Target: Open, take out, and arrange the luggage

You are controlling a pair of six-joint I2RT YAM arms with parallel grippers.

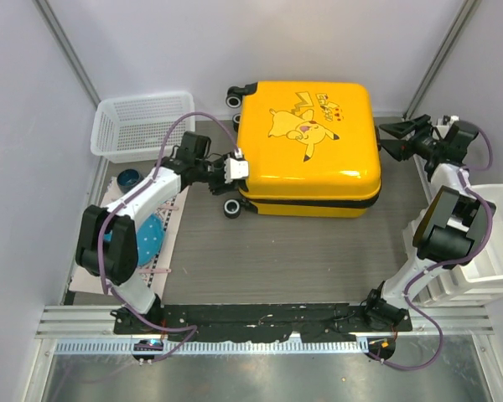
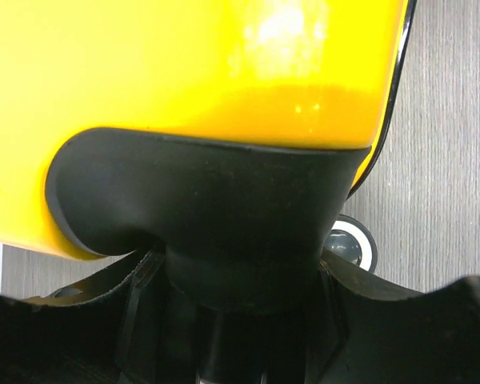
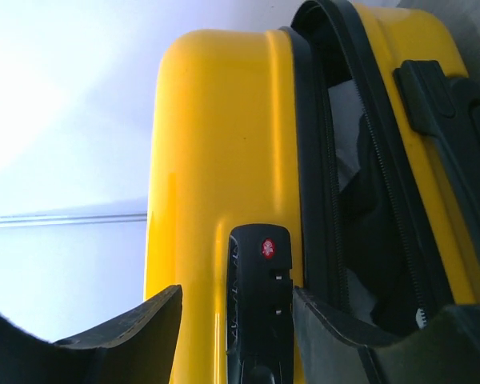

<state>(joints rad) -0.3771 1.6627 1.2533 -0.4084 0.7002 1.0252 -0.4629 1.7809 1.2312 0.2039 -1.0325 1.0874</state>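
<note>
The yellow luggage (image 1: 310,142) with the Pikachu print lies flat at the back of the table, its lid down. My left gripper (image 1: 233,170) is at its left end, between the two black wheels. In the left wrist view its jaws (image 2: 240,320) close round the black wheel housing (image 2: 208,208) under the yellow shell (image 2: 184,64). My right gripper (image 1: 390,138) is open at the luggage's right side. In the right wrist view (image 3: 236,336) its fingers straddle the black lock (image 3: 260,296). The zip band gapes there and shows dark lining (image 3: 360,200).
A white mesh basket (image 1: 138,126) stands at the back left. White drawer bins (image 1: 495,243) stand at the right edge. A blue bowl (image 1: 128,177) and a blue dish (image 1: 147,239) lie on a mat at the left. Walls enclose the back and sides.
</note>
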